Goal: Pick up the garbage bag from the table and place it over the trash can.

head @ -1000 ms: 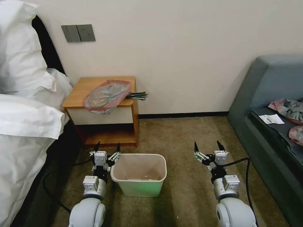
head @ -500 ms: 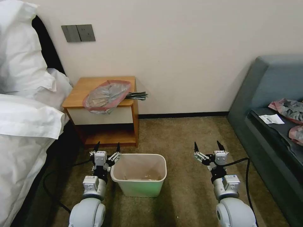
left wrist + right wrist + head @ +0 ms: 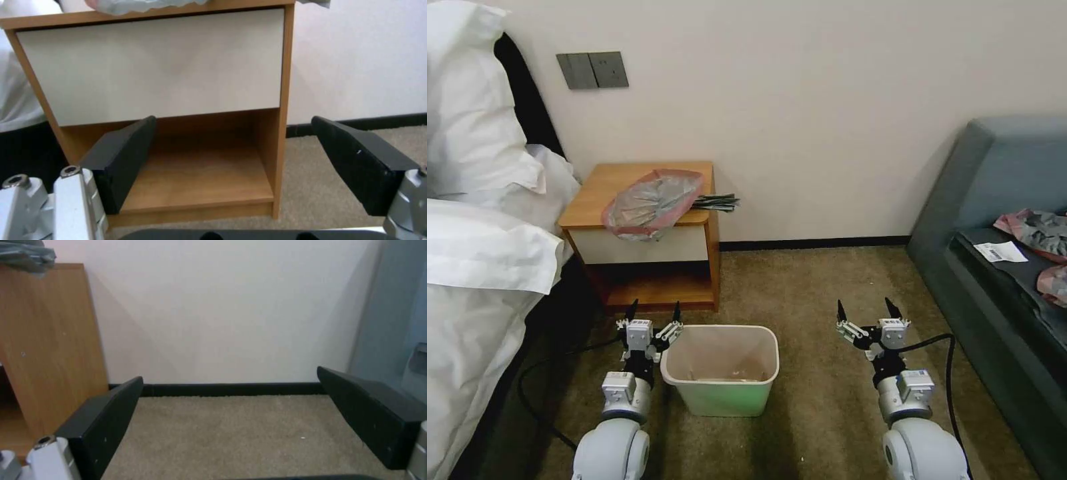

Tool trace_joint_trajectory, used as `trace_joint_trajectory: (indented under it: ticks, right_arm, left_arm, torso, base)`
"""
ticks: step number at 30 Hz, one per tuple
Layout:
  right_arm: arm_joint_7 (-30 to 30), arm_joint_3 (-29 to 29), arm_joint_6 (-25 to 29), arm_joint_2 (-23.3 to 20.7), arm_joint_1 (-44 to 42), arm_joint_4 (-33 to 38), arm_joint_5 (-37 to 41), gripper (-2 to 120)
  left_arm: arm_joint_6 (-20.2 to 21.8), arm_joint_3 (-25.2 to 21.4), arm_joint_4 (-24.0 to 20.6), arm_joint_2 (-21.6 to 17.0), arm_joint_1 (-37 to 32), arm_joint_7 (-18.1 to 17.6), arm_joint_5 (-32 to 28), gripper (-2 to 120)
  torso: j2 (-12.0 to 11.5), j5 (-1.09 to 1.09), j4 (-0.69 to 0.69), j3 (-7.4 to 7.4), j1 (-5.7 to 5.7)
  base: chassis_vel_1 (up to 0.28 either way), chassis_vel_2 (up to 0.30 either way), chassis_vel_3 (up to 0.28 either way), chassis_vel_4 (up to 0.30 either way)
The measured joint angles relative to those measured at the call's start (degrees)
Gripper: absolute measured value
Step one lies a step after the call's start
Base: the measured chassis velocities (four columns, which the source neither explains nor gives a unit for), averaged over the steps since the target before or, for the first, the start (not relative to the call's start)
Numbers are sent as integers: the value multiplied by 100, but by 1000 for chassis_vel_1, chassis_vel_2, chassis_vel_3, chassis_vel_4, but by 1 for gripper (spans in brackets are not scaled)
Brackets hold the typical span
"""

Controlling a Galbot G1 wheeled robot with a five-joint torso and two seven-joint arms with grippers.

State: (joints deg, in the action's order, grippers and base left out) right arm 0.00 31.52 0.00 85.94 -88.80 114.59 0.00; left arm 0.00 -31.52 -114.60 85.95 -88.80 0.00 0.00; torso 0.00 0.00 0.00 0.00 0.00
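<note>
The garbage bag [image 3: 650,202], translucent grey with a pink-red rim, lies crumpled on the front of the table [image 3: 594,193], drooping over its edge; its lower edge [image 3: 146,5] hangs above the white drawer. The cream-green trash can [image 3: 720,369] stands on the carpet in front of the table. My left gripper [image 3: 654,310] hovers low at the can's left rim, open and empty, facing the table's shelf [image 3: 195,173]. On the other side of the can my right gripper [image 3: 865,309] is open over bare carpet, holding nothing.
A bed with white bedding [image 3: 480,253] crowds the left side. A grey-blue sofa [image 3: 1007,220] with pink-and-grey plastic wads [image 3: 1037,230] and a paper slip stands on the right. The garbage bag's folded grey tail sticks out past the table's right edge. Black cables trail on the carpet.
</note>
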Motion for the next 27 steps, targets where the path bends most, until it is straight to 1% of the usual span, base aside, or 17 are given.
trace_joint_trajectory:
  ticks: [24,26,27]
  right_arm:
    - [0,0,2,0,0,0,0,100]
    - [-9,13,84,23,-14,0,-30,100]
    - [-44,46,234,74,-51,0,-93,100]
  left_arm:
    - [0,0,0,0,0,0,0,89]
    - [-66,-12,2,-32,9,-40,-40,89]
    - [-246,-64,8,-106,40,-134,-137,93]
  torso:
    - [0,0,0,0,0]
    - [0,-1,1,0,0]
    - [0,-2,1,0,0]
  base:
    - [0,0,0,0]
    - [0,0,0,0]
    - [0,0,0,0]
